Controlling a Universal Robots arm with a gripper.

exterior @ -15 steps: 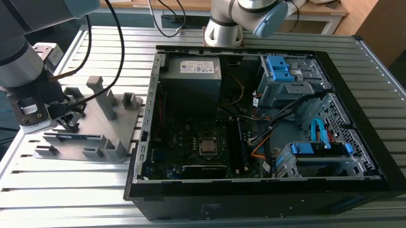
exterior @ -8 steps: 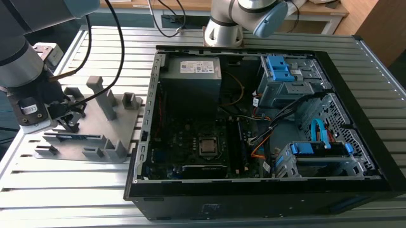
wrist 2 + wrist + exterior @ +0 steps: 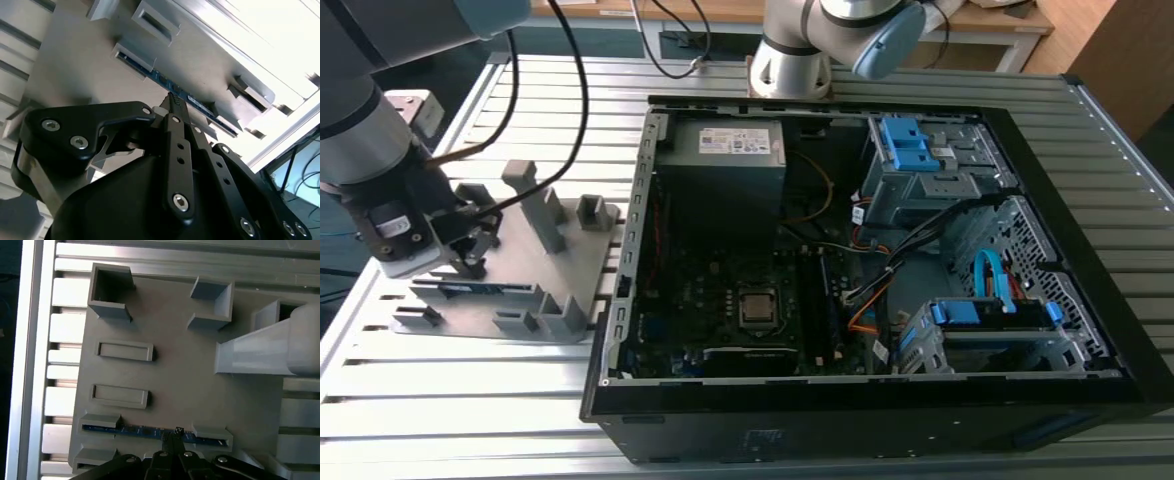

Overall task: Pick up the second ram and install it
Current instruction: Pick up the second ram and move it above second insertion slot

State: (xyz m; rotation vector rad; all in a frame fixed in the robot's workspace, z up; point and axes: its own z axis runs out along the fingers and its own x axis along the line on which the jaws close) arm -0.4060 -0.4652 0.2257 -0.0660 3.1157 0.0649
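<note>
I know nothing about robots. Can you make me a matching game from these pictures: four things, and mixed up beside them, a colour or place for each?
Things:
1. memory stick
2. gripper
3. computer case
4. holder plate

Descriptions:
A. gray, lying on the slatted table
B. black, open, on the exterior view's right
C. blue, slim, standing on edge
D. black, right at the blue stick

Pairs: 1-C, 2-D, 3-B, 4-A.
</note>
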